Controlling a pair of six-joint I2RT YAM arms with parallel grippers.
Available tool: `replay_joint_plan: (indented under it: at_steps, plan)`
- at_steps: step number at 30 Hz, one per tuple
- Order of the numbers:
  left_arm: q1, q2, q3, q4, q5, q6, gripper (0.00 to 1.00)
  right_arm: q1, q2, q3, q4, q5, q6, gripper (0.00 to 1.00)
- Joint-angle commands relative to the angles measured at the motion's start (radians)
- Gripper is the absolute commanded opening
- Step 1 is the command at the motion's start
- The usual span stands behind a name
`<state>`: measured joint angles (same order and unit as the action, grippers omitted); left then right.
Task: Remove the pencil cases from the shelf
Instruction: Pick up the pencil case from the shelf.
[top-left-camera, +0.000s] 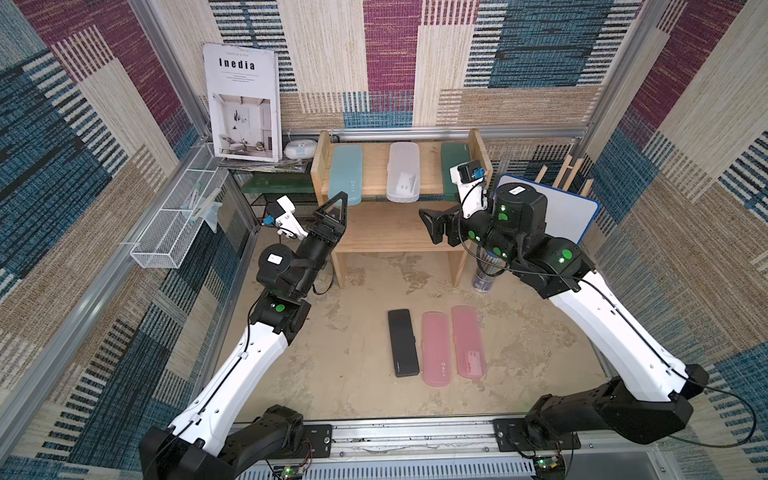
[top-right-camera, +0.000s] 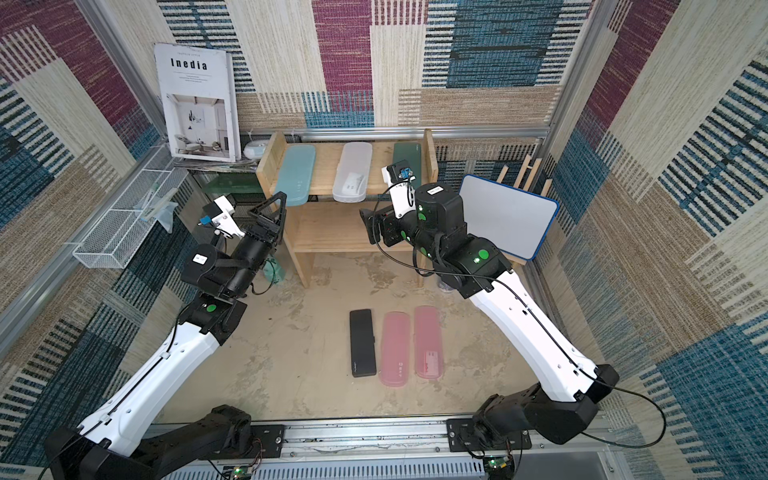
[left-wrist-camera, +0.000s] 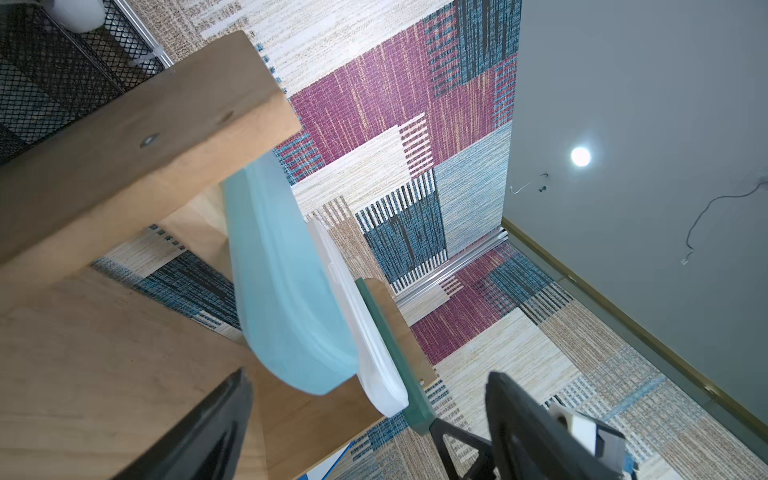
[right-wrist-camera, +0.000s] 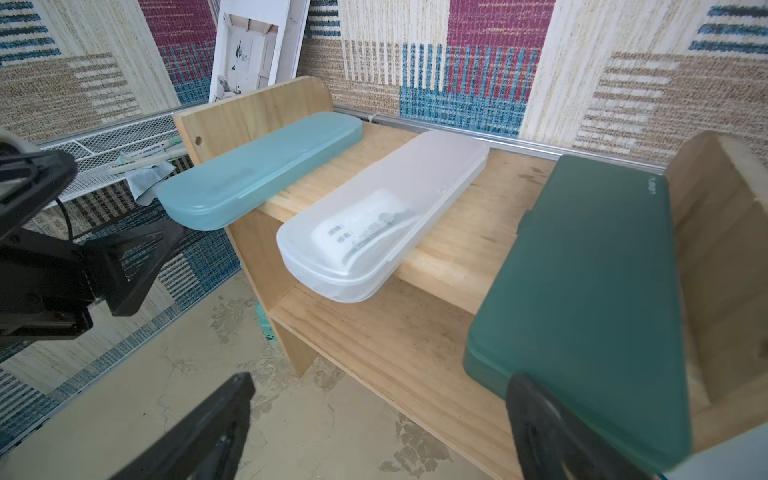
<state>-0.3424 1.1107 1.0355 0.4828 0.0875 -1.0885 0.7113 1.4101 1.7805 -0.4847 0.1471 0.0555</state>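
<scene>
The wooden shelf (top-left-camera: 390, 228) stands at the back. Its upper tier carries three pencil cases that overhang the front edge: light teal (top-left-camera: 345, 174), translucent white (top-left-camera: 402, 172) and dark green (top-left-camera: 451, 166). On the table in front lie a black case (top-left-camera: 402, 343) and two pink cases (top-left-camera: 436, 349) (top-left-camera: 468, 343). My left gripper (top-left-camera: 338, 203) is open just below the teal case's (left-wrist-camera: 286, 291) near end and is not touching it. My right gripper (top-left-camera: 430, 226) is open and empty above the lower tier, with one finger beside the dark green case (right-wrist-camera: 582, 291).
A propped magazine (top-left-camera: 243, 102) and a black mesh rack (top-left-camera: 270, 195) sit left of the shelf. A white wire basket (top-left-camera: 178, 220) hangs on the left wall. A blue-rimmed whiteboard (top-left-camera: 548, 208), wooden slats (top-left-camera: 569, 174) and a tube of pencils (top-left-camera: 484, 278) stand to the right.
</scene>
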Motion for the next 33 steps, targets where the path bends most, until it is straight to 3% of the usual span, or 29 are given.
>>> replay_joint_plan:
  at_steps: [1, 14, 22, 25, 33]
  plan:
    - [0.001, 0.023, 0.019, -0.003, -0.024, 0.019, 0.92, -0.006, 0.018, 0.022, -0.001, -0.039, -0.009, 0.99]
    - [0.052, 0.106, 0.053, 0.051, -0.014, -0.033, 0.83, -0.008, 0.051, 0.056, -0.015, -0.07, 0.025, 0.99]
    - [0.056, 0.1, 0.052, 0.015, 0.006, -0.057, 0.5, -0.008, 0.052, 0.056, -0.024, -0.095, 0.037, 0.99]
    - [0.056, 0.077, 0.025, -0.003, -0.007, -0.062, 0.44, -0.008, 0.053, 0.06, -0.029, -0.105, 0.039, 0.99]
    - [0.056, 0.026, -0.007, -0.032, -0.019, -0.034, 0.14, -0.009, 0.053, 0.061, -0.026, -0.131, 0.043, 0.99]
